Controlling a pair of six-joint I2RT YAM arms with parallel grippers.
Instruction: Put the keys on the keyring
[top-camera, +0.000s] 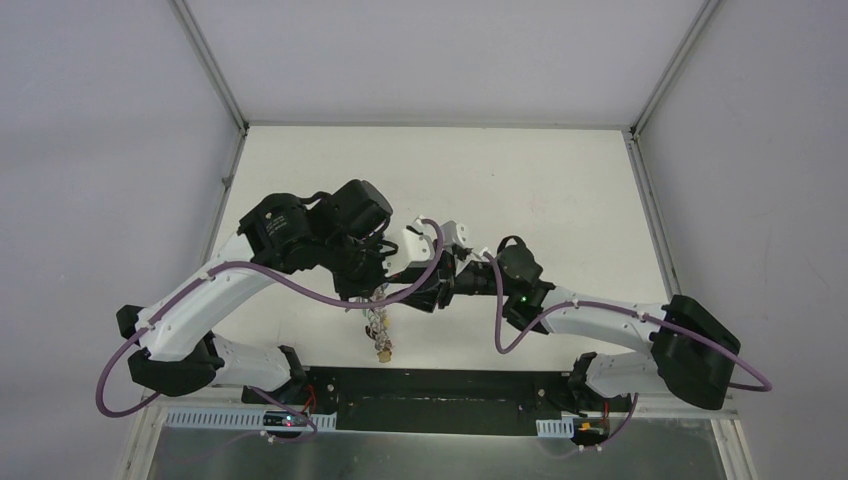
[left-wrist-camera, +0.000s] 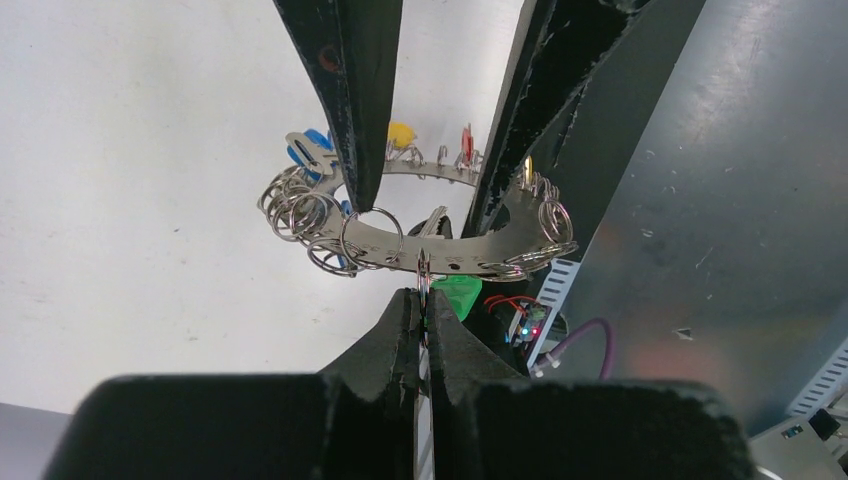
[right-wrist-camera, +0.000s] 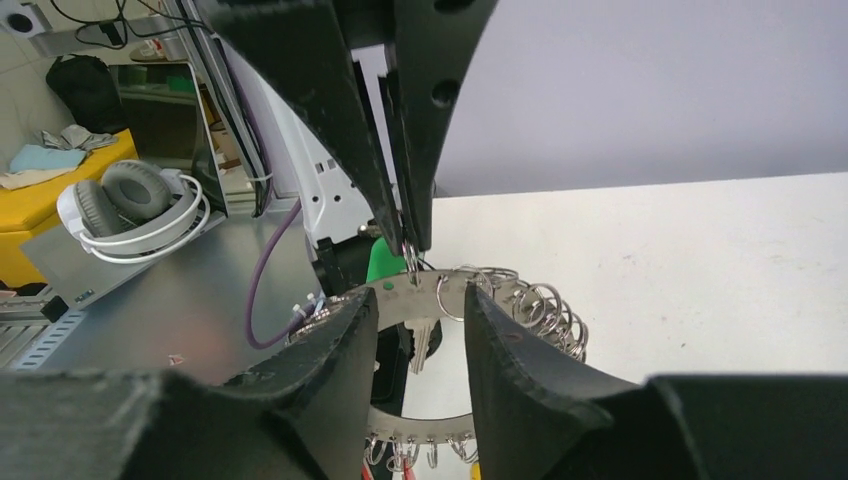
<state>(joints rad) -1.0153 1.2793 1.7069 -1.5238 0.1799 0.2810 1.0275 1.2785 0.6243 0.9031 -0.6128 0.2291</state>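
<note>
**Keyring aloft between both hands, green key at the band**

Left hand (left-wrist-camera: 423, 296): closed tight on the small split ring (left-wrist-camera: 423, 266) of the green-tagged key (left-wrist-camera: 460, 296), low centre of its wrist view. That split ring meets the near edge of the keyring (left-wrist-camera: 480, 252).

The keyring is held up off the surface (left-wrist-camera: 130, 200), mid-frame.

Right hand (right-wrist-camera: 420, 302): fingers partly apart, one on either side of a stretch of the band. Cannot tell whether they press it.

Blue-tagged key (left-wrist-camera: 312, 150): at the keyring's upper left, among bunched split rings.

Yellow tag (left-wrist-camera: 401, 132) and red tag (left-wrist-camera: 466, 142): on the far arc.
</note>
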